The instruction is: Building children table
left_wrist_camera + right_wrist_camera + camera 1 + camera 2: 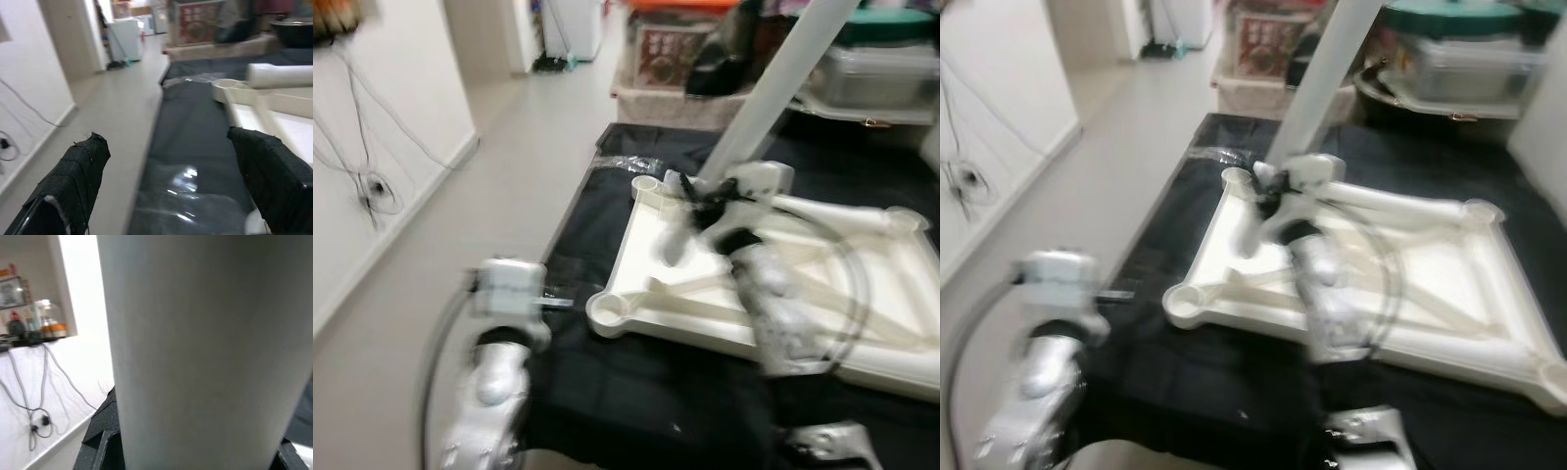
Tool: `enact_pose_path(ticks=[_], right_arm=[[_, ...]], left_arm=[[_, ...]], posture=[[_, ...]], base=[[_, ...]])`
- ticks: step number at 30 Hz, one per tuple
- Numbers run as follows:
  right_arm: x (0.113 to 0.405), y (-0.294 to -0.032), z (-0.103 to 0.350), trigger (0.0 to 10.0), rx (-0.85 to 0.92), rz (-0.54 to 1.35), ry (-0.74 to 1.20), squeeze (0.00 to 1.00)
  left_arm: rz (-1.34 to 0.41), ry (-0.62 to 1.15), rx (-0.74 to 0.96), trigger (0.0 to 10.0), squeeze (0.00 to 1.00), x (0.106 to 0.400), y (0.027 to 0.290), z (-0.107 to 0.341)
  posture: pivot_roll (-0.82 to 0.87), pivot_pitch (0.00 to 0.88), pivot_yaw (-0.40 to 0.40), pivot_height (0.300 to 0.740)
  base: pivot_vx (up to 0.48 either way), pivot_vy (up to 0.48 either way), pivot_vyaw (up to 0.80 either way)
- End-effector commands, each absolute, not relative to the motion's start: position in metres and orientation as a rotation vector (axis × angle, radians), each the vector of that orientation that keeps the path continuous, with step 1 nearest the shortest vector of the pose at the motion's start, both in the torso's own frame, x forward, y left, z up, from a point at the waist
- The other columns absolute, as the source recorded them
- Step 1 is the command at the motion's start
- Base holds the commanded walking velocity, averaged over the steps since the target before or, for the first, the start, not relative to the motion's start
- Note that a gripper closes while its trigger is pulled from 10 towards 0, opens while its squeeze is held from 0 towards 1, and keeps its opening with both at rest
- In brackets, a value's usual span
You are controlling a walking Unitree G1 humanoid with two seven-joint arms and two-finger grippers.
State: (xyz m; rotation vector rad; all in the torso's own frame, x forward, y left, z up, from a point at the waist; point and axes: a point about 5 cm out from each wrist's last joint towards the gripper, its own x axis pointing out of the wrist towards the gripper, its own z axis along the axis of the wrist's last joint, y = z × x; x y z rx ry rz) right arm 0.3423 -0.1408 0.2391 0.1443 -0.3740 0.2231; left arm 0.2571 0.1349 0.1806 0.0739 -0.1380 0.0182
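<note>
The white table top (666, 245) lies upside down on a black cloth (578, 225), with round leg sockets at its corners. A long white table leg (783, 78) slants up over its far left corner socket (648, 185). My right gripper (690, 196) is shut on the leg's lower end; in the right wrist view the leg (195, 352) is pressed close between the black fingers (102, 435). My left gripper (171, 161) is open and holds nothing, low at the cloth's left edge. The head views are blurred.
Bare floor (499, 166) runs along the left, beside a white wall with dangling cables (372, 186). Boxes and plastic bins (862, 69) crowd the far side. Clear plastic wrap (186, 176) lies on the cloth near the left gripper.
</note>
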Motion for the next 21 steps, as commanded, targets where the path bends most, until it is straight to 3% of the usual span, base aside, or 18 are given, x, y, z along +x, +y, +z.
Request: enact_pose_path(ticks=[1, 13, 21], right_arm=[[0.342, -0.124, 0.246, 10.0, 0.154, 0.287, -0.400, 0.00], [0.341, -0.125, 0.249, 10.0, 0.149, 0.318, -0.420, 0.00], [0.347, -0.129, 0.256, 10.0, 0.136, 0.314, -0.435, 0.00]], left_arm=[[0.053, -0.111, 0.089, 10.0, 0.00, 0.257, 0.142, 0.174], [0.041, -0.106, 0.087, 10.0, 0.00, 0.257, 0.139, 0.172], [0.025, -0.103, 0.082, 10.0, 0.00, 0.253, 0.136, 0.171]], posture=[[0.10, 0.034, -0.052, 0.740], [0.10, 0.045, -0.049, 0.740], [0.10, 0.060, -0.054, 0.740]], base=[[0.000, 0.000, 0.00], [0.000, 0.000, 0.00], [0.000, 0.000, 0.80]])
